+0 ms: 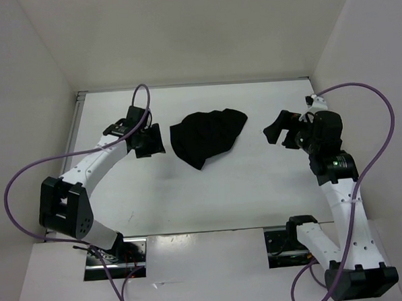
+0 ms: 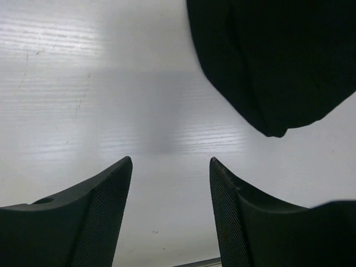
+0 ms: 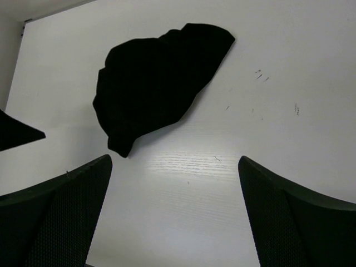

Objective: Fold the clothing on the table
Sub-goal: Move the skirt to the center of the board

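Clothing (image 1: pixel 207 137) lay in compact, rumpled black heap on table (image 1: pixel 190 198), centre of top view. Left gripper (image 1: pixel 157 141) just left of heap, jaws apart, nothing between. Right gripper (image 1: pixel 275 130) right of heap, clear of it, jaws wide, empty. Step judged: between folds, garment free. Next move likely called for fresh pinch on edge, then carry-over.
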